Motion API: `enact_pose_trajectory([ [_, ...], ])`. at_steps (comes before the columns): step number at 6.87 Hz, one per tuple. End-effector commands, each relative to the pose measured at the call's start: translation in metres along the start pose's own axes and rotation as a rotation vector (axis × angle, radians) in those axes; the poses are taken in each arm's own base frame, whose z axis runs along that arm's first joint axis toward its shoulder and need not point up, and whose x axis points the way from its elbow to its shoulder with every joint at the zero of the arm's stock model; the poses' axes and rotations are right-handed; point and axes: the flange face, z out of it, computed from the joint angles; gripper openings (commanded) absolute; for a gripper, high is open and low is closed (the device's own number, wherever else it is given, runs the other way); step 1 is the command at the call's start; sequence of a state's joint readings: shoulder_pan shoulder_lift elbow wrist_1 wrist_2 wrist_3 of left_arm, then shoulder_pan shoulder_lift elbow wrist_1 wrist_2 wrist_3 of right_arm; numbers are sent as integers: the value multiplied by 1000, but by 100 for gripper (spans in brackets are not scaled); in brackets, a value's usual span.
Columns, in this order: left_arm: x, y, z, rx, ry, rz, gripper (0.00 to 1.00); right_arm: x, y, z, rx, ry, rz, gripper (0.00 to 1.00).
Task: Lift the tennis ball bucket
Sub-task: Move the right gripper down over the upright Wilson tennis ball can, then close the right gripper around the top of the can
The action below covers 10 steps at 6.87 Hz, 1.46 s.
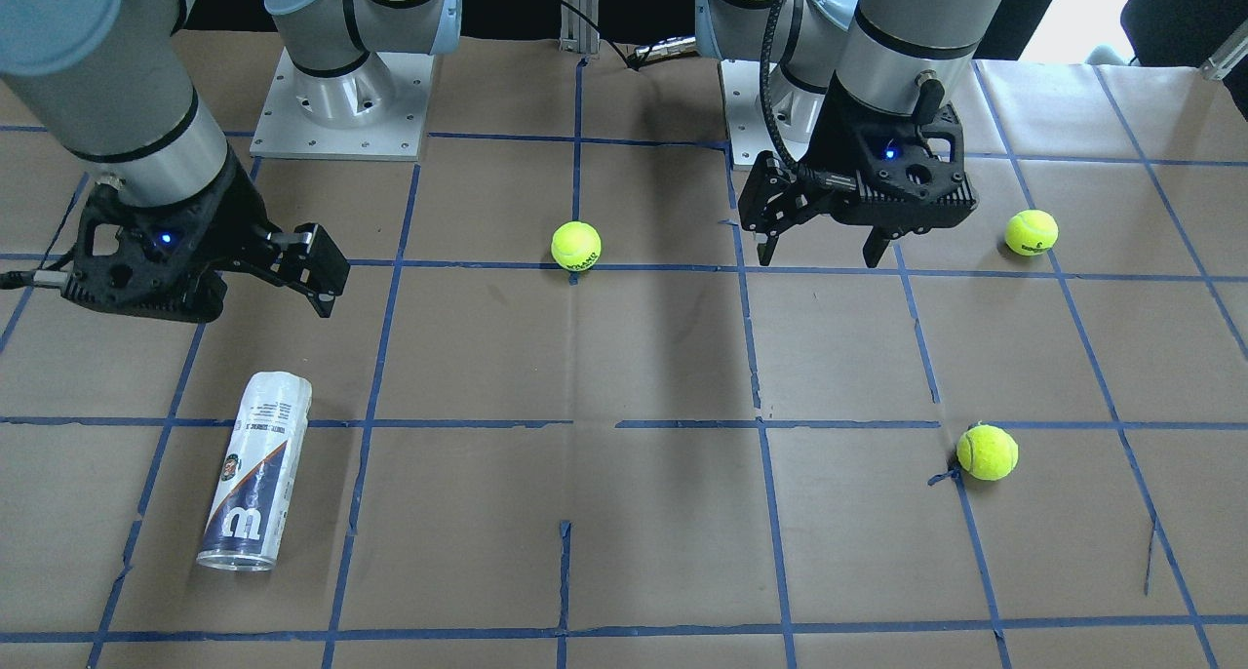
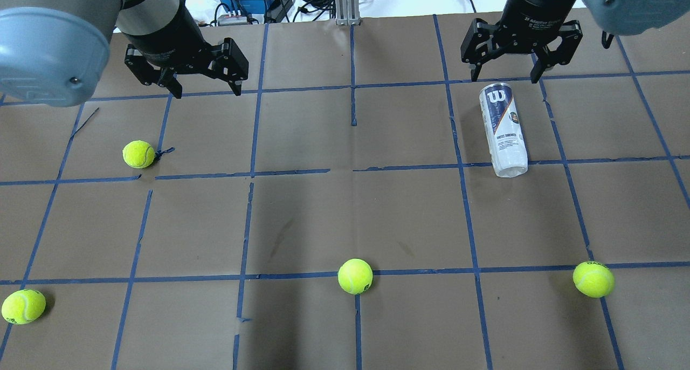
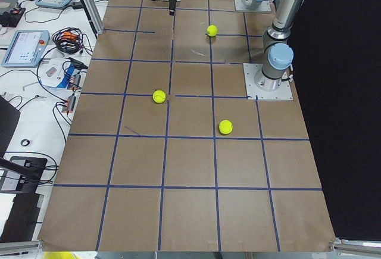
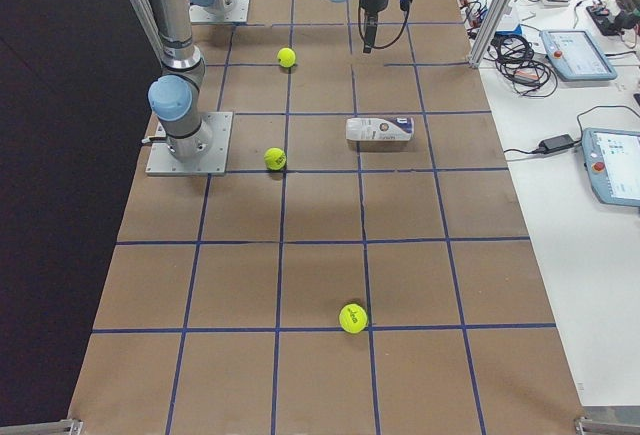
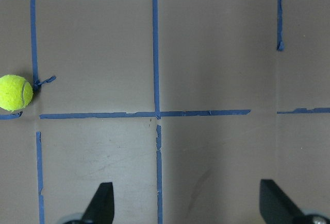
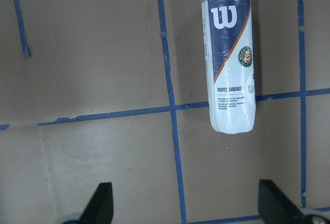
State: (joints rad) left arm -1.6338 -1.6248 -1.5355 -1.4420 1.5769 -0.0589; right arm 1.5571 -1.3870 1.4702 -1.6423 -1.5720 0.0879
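There was one tube [image 2: 503,130], four yellow-green balls and two grippers at the brown table [image 2: 302,213]. The balls lay well apart: the far-left ball [image 2: 138,154], the near-left ball [image 2: 23,306], the middle ball [image 2: 355,276] and the near-right ball [image 2: 593,279]. None touched the tube.

The tube lay flat on its side on the robot's right half of the table, across a blue tape line [image 2: 593,159]. The right gripper [image 2: 505,79] hung in the air roughly over it, fingers spread wide and holding nothing. In that arm's wrist view the tube sat ahead of the fingertips, nearer the one on the view's right, and touched neither. The left gripper [image 2: 206,92] hung spread and empty too, well apart from the tube.

The tube's long axis ran roughly away from the robot, tipped slightly off the tape grid. Its navy end with the white "W" pointed away from the robot, and its white end pointed back toward it.
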Motion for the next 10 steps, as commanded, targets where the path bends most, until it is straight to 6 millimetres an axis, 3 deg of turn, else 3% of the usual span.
enact_pose_trajectory([
  [1,0,0,0,0,0,1,100,7,-27,70,-7,17,9,100],
  [2,0,0,0,0,0,1,100,7,-45,98,1,18,4,100],
  [3,-1,0,0,0,-2,-1,100,21,-59,118,1,49,18,100],
  [5,-1,0,-1,2,-2,0,100,74,-79,146,-28,58,22,100],
  [7,-1,0,-1,2,-2,1,100,77,-95,188,-39,52,15,100],
  [10,-2,0,-1,2,-2,-1,100,78,-104,219,-57,48,16,100],
])
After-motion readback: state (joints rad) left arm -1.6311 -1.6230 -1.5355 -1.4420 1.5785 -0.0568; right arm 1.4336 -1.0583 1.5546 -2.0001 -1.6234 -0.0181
